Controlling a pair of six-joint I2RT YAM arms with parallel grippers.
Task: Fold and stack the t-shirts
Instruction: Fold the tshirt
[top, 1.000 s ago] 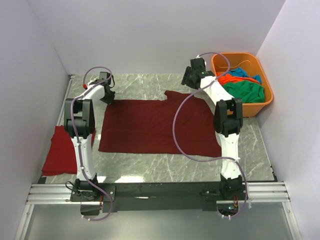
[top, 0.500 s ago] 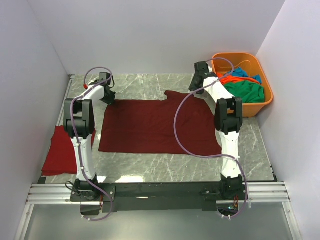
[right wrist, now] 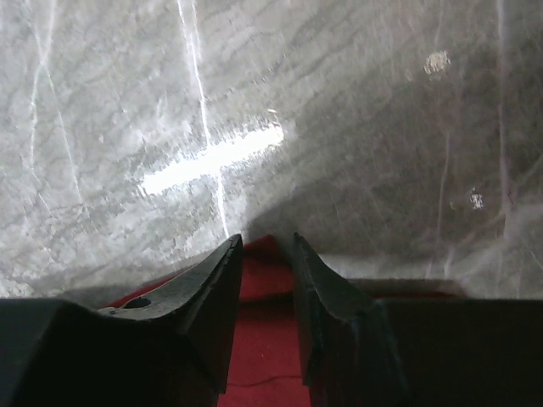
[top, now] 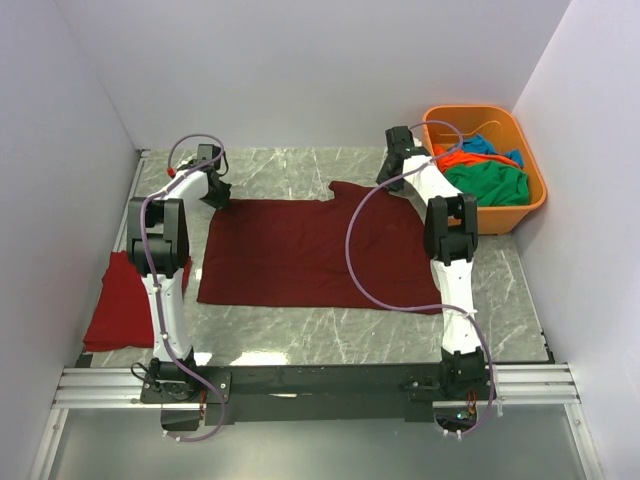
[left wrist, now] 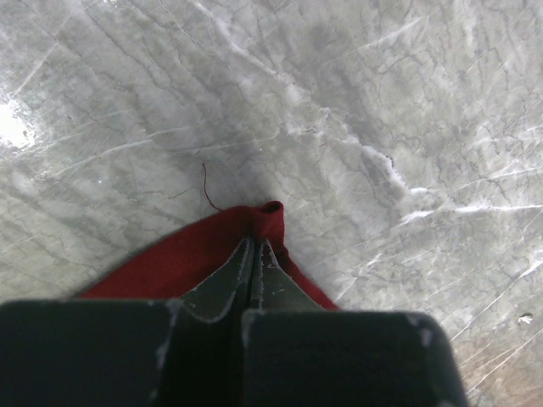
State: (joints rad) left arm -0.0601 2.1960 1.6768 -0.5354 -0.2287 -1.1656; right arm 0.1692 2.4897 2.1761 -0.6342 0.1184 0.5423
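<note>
A dark maroon t-shirt (top: 300, 250) lies spread flat on the marble table. My left gripper (top: 217, 196) is at its far left corner. In the left wrist view the jaws (left wrist: 256, 243) are shut on the pinched corner of the maroon cloth (left wrist: 161, 264). My right gripper (top: 391, 174) is low at the shirt's far right edge. In the right wrist view it (right wrist: 265, 242) is open, its fingers straddling the maroon cloth's edge (right wrist: 265, 339). A bright red t-shirt (top: 120, 300) lies folded at the left.
An orange plastic tub (top: 530, 205) stands at the far right, holding green (top: 490, 183), orange (top: 462, 157) and blue (top: 482, 144) shirts. White walls close in the left, back and right. A purple cable loops over the maroon shirt's right part.
My right gripper has come down and slightly right, from raised above the table to the shirt's far right edge. The left gripper and the shirt have not moved.
</note>
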